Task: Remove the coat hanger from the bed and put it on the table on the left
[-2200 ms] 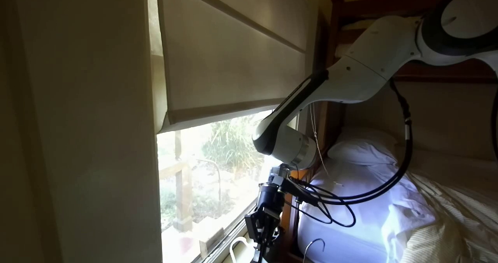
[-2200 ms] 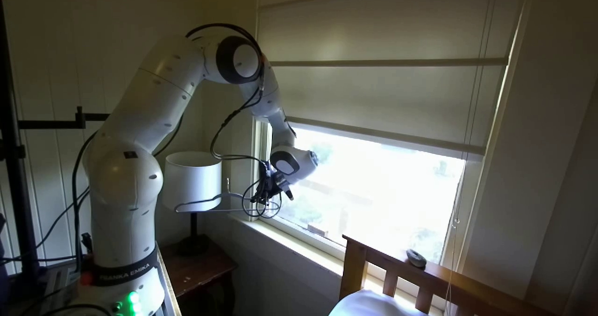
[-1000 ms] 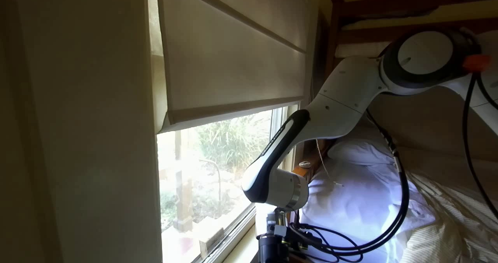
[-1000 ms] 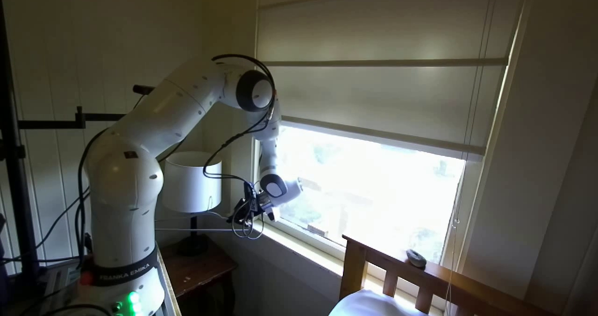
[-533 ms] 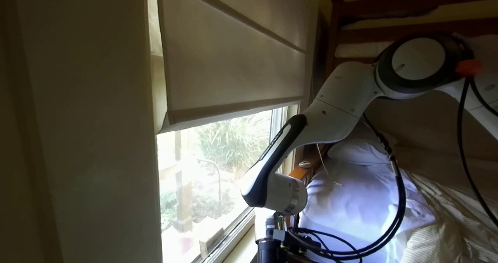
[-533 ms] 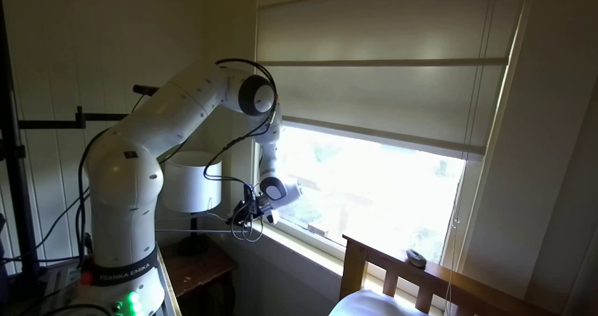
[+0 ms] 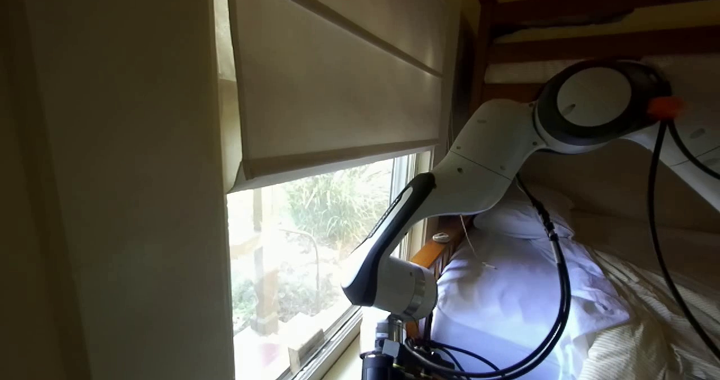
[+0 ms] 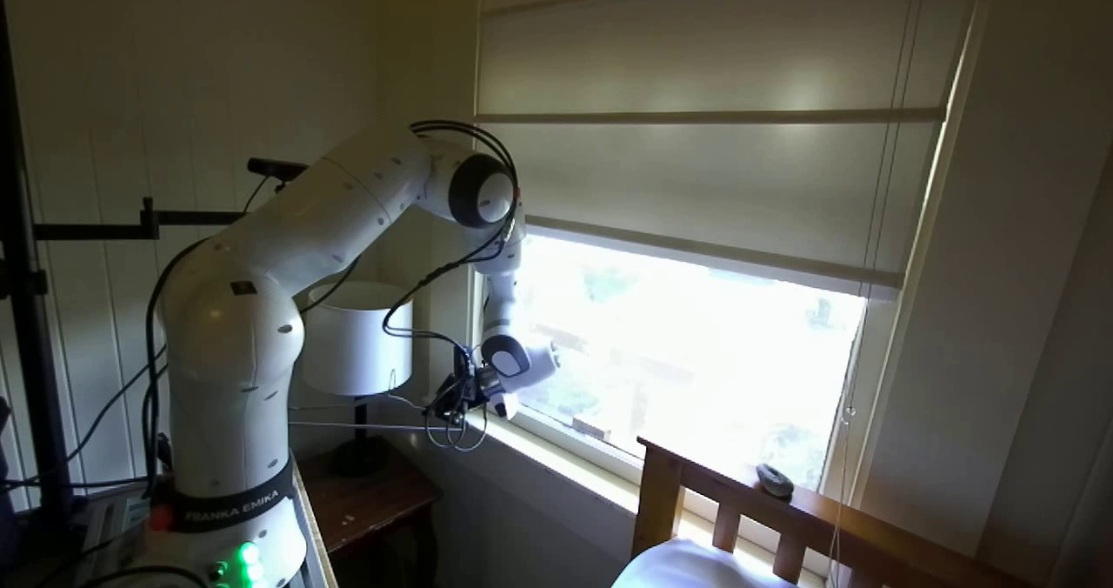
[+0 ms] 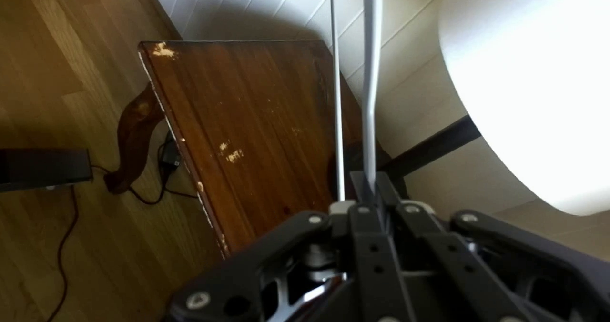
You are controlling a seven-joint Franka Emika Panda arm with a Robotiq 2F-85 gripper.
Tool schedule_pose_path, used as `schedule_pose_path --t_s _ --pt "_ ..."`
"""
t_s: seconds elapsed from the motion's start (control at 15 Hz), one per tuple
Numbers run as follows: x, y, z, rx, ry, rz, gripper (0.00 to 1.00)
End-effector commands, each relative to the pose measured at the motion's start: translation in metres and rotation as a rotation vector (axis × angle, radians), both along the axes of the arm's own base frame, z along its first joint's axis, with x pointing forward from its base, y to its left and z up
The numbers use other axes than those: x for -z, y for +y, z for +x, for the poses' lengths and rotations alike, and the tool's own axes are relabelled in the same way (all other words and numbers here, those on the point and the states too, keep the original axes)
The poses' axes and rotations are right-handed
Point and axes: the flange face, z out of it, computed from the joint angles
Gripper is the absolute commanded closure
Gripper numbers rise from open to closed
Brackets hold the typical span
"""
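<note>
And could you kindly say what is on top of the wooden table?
A lamp stands on the table; in the wrist view, the gripper and coat hanger hide parts of the table's top.

In the wrist view the top edge cuts through the coat hanger [image 9: 371, 74] and the lampshade [image 9: 533, 98], while the hand [image 9: 371, 186] hides the lower part of the table [image 9: 257, 122]

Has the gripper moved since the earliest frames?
Yes. Judged against the lamp in an exterior view, the gripper has moved down and leftward in the picture, so it now appears nearer the lamp.
</note>
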Motion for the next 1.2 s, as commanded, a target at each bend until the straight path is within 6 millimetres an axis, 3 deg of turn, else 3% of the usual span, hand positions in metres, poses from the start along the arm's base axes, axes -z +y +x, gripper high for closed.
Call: schedule_pose_path --t_s 0.0,0.2,0.6,0.8,1.0,1.13 --pt "0.026 0.027 -0.003 0.056 0.058 0.039 0.99" --pt "0.049 0.034 -0.027 0.085 0.156 0.066 0.99" --pt "0.089 0.025 -0.074 0.108 0.297 0.005 0.99" --pt "0.093 0.021 -0.073 0.090 0.279 0.016 0.96" --pt "0.095 0.018 -0.076 0.092 0.283 0.016 0.99" --pt "0.091 0.024 -0.075 0.179 0.248 -0.028 0.99"
